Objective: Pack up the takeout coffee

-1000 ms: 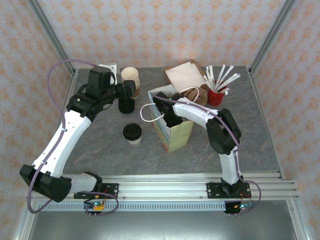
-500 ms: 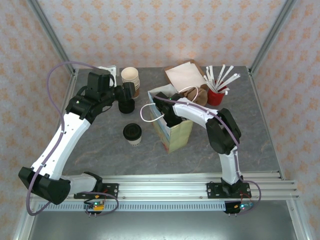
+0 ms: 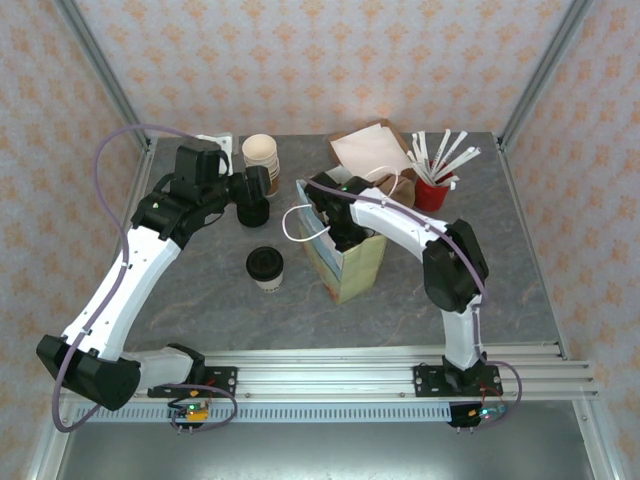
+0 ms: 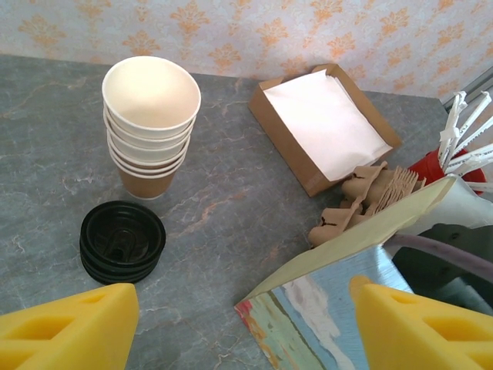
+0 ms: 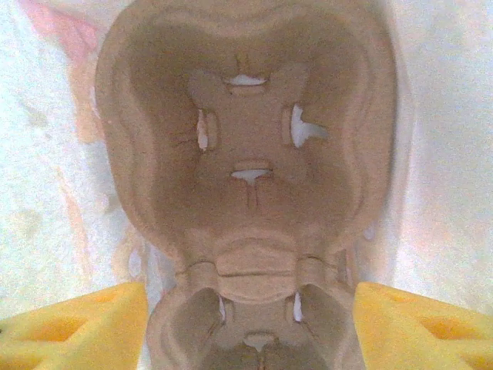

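— Where did the takeout coffee (image 3: 265,267) stand?

— Upright on the grey tabletop (image 3: 200,300), near the paper bag (image 3: 357,270) but apart from it, on its left. Nothing touched it.

— How would it likely handle?

— Probably light, with thin paper walls that would dent under a hard squeeze. The black lid looked slick and might pop off if lifted by it. A grip across the cream wall below the lid seemed safest, keeping it level in case it held liquid.

— And the fingers?

— The left fingers (image 4: 69,324) were spread apart and empty, hanging over the far tabletop by the loose black lids (image 4: 122,240) and the stack of lidless cups (image 4: 150,123). The right fingers (image 5: 77,324) were also apart, holding nothing, down inside the bag above a moulded pulp cup carrier (image 5: 246,154).

— The surface and room?

— The marbled tabletop looked smooth and flat. A napkin box (image 3: 372,152) and a red stirrer pot (image 3: 432,192) stood at the back, with patterned walls closing in three sides.
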`<state>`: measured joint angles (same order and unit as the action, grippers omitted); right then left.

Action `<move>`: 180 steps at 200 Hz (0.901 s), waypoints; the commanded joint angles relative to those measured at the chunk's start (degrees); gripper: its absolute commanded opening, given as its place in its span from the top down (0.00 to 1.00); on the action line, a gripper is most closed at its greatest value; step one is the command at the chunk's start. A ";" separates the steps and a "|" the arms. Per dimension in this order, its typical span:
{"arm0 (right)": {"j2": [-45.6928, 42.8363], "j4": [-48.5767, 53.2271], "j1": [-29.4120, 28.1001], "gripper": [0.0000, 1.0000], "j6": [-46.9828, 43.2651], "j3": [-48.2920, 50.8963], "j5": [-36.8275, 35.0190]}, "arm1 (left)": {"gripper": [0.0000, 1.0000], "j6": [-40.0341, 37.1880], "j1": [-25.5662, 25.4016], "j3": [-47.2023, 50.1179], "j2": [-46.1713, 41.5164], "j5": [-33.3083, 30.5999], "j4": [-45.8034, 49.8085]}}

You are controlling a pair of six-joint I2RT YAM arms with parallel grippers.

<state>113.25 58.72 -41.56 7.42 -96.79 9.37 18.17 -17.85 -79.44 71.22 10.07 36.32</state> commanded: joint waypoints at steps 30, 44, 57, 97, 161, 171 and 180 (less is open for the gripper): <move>-3.91 5.01 0.34 0.27 -0.56 -5.41 -3.98 | 0.25 0.81 0.36 0.41 -1.78 0.79 -0.16; -4.17 5.89 0.34 0.27 -0.73 -6.81 -4.80 | 0.25 0.90 0.36 0.67 -2.09 0.86 -0.10; -4.57 6.57 0.35 0.27 -0.92 -7.85 -5.53 | 0.25 0.97 0.38 0.99 -2.52 0.92 -0.17; -5.46 8.52 0.34 0.27 -1.35 -11.85 -7.59 | 0.25 1.77 0.27 2.16 -3.79 1.93 -0.59; -7.70 10.59 0.36 0.26 -2.32 -17.21 -8.22 | 0.25 3.70 0.27 5.25 -5.83 4.37 -1.95; -8.12 10.73 0.51 0.26 -2.49 -17.75 -8.22 | 0.25 3.87 0.27 5.50 -5.91 4.82 -1.95; -8.31 10.88 0.49 0.26 -2.59 -18.27 -8.07 | 0.25 3.97 0.27 5.76 -5.92 5.15 -1.86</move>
<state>107.48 67.07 -41.54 5.91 -112.57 3.31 21.15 -17.85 -74.50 66.57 13.52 35.68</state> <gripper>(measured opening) 0.736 0.747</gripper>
